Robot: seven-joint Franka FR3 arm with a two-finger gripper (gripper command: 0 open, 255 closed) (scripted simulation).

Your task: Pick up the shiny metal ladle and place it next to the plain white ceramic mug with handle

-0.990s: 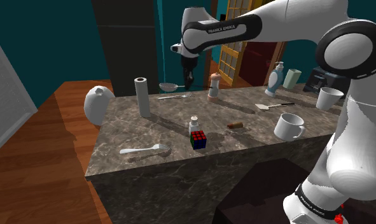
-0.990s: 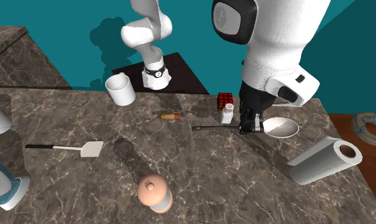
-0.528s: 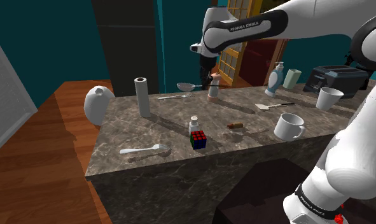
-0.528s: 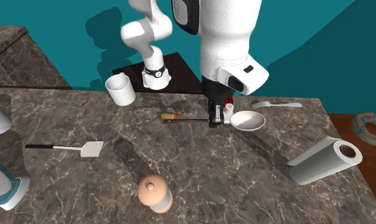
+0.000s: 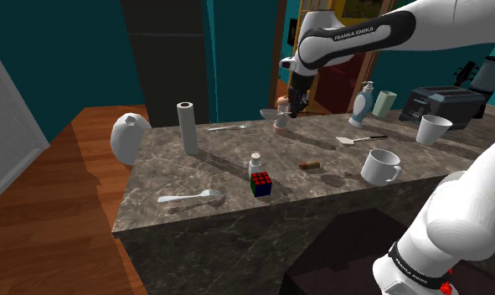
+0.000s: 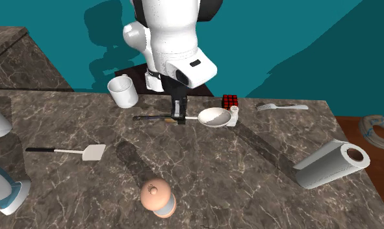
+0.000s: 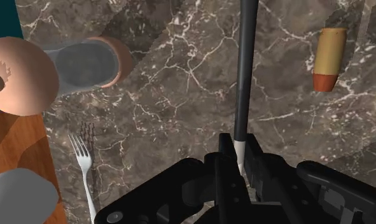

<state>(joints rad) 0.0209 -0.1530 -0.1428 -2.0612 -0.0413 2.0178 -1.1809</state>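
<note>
The black gripper [image 5: 294,106] was clenched on the ladle [image 5: 269,111] and held it in the air above the far part of the dark marble countertop [image 5: 174,172]. In the shoulder view the shiny bowl stuck out to that view's left of the fingers. It was about level with the head of the pinkish grinder [image 5: 281,126], which it overlapped.

In the second exterior view the gripper [image 6: 179,118] pointed straight down. The ladle [image 6: 214,117] lay roughly level, its long axis running across the picture. The bowl, hollow side up, pointed to that view's right. It overlapped the salt shaker [image 6: 234,118] and lay just below the Rubik's cube [image 6: 230,101] in the picture. The thin dark handle pointed left and passed over a small brown cylinder [image 6: 171,120]. The fingers gripped the handle close to the bowl.

The white mug [image 6: 122,91] stood on the countertop well apart from the ladle, toward the stand. In the shoulder view the mug [image 5: 379,166] sat near the front edge.

From the wrist view, the gripper [image 7: 238,167] pinched a pale stretch of the ladle [image 7: 245,76]. The dark shaft ran straight away from the fingers. A fork [image 7: 84,162] and the grinder [image 7: 24,73] lay to one side of it, the brown cylinder [image 7: 328,58] to the other.
</note>
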